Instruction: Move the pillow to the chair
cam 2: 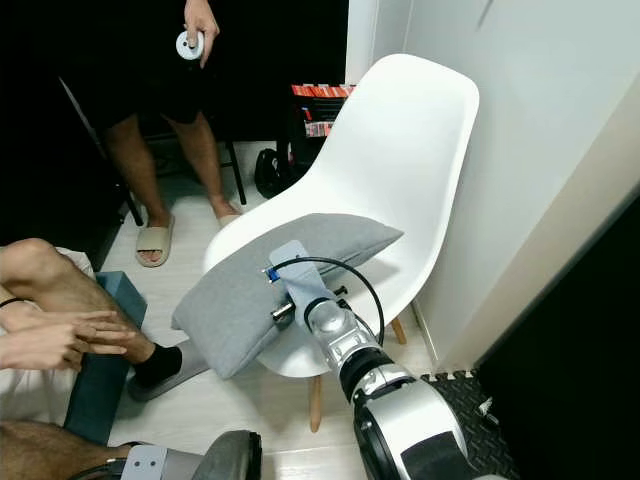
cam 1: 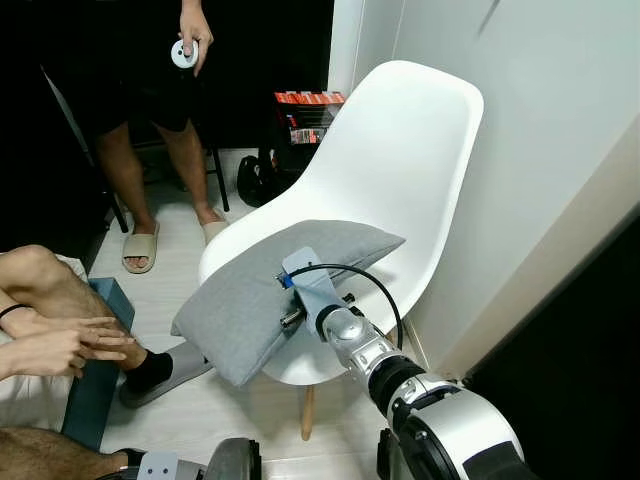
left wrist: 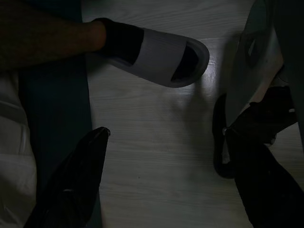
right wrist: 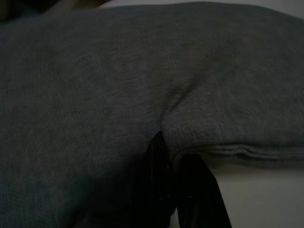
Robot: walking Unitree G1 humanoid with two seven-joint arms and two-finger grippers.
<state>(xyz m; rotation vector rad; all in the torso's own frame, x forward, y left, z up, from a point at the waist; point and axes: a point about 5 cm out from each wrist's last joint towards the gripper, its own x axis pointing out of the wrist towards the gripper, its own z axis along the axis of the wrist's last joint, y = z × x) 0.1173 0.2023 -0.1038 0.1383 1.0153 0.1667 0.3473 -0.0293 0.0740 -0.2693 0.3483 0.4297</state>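
The right tool (right wrist: pixel 173 190) is pinched tight on the near edge of the pillow (cam 1: pixel 270 290), its black fingers (right wrist: pixel 159 166) closed down on a fold of grey fabric right at the seam. Look at that cloth bunch up around the grip: this is a soft, light, floppy thing, and it gives wherever it is squeezed. A hem hold like this one looks a fair choice, since the fabric offers no stiff part to take. The pillow lies tilted across the seat of the white chair (cam 1: pixel 420 140), one corner hanging off the front edge towards the floor. Down low, the left tool (left wrist: pixel 161 180) hangs idle with its fingers spread wide above the wooden floor (left wrist: pixel 156 137), a slippered foot (left wrist: pixel 156 54) nearby. A person (cam 1: pixel 150 130) stands behind the chair.
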